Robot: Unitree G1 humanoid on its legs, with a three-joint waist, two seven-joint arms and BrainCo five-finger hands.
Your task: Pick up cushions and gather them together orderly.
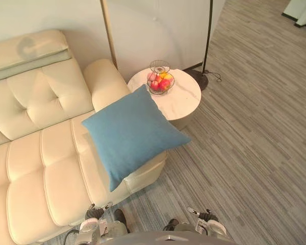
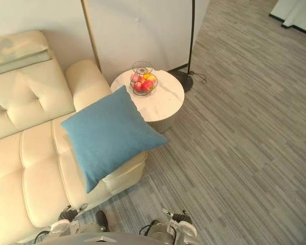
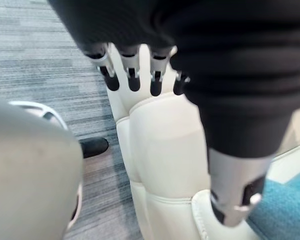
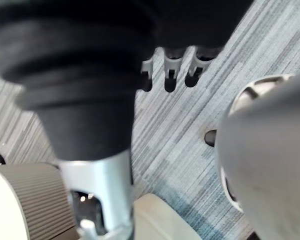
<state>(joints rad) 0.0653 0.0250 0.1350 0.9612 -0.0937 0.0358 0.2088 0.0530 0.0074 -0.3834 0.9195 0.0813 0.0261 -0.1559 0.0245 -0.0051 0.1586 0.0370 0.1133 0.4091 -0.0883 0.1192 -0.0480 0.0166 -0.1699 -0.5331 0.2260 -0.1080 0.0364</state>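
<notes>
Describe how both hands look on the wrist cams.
Both alike: the left hand and right hand have a black ribbed cover over the back and wrist, silver fingers with dark tips, and a silver thumb set apart. No markings visible on either.

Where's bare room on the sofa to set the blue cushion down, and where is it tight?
Free: the seat panels left of the blue cushion, bordered by the tufted backrest and the sofa's front edge. Crowded: the armrest end, where the cushion sits close to the side table holding a fruit basket.
</notes>
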